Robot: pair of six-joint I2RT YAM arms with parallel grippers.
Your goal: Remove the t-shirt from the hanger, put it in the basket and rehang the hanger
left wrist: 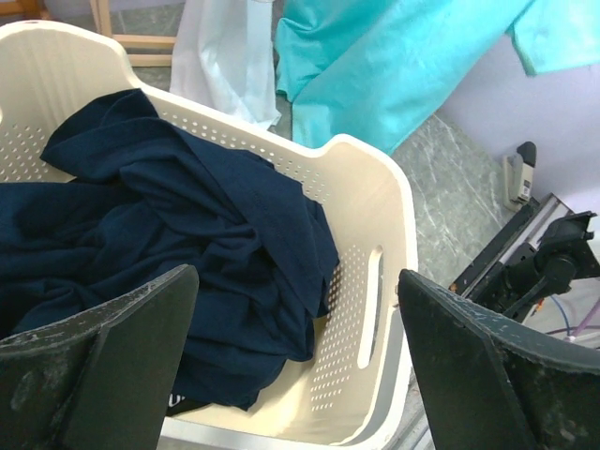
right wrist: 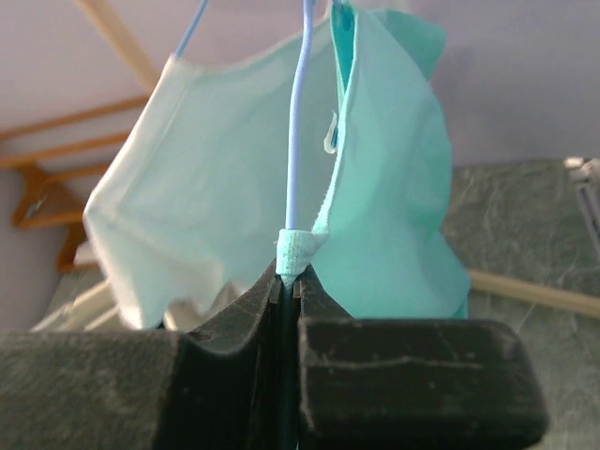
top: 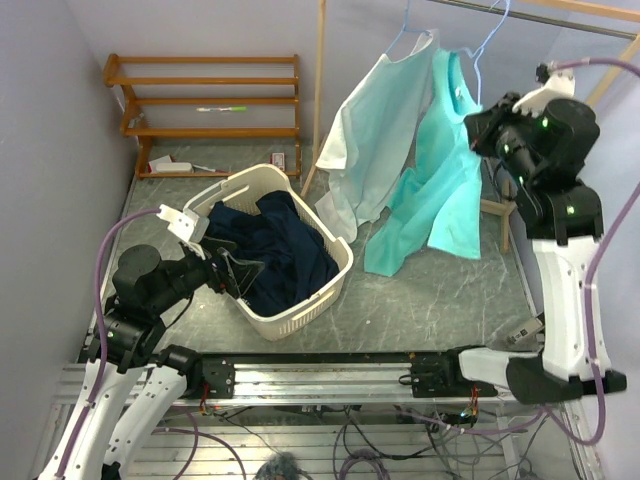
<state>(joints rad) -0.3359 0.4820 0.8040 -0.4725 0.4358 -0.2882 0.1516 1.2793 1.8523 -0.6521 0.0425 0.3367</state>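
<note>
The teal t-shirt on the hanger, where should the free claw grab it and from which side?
Grip the teal t-shirt at its loose lower hem, coming from the left, the basket side. That edge hangs free and low; the right claw pinches the hanger above.

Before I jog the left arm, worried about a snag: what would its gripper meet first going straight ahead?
Probably the dark navy garment heaped in the cream perforated plastic laundry basket; the open left gripper points into it, though depth is unclear.

Pale lilac walls (top: 200,25) enclose a grey marbled floor (top: 420,300). A wooden shelf rack (top: 205,95) stands at upper left; a wooden clothes-rail frame (top: 320,90) rises at upper centre under even, soft light.
</note>
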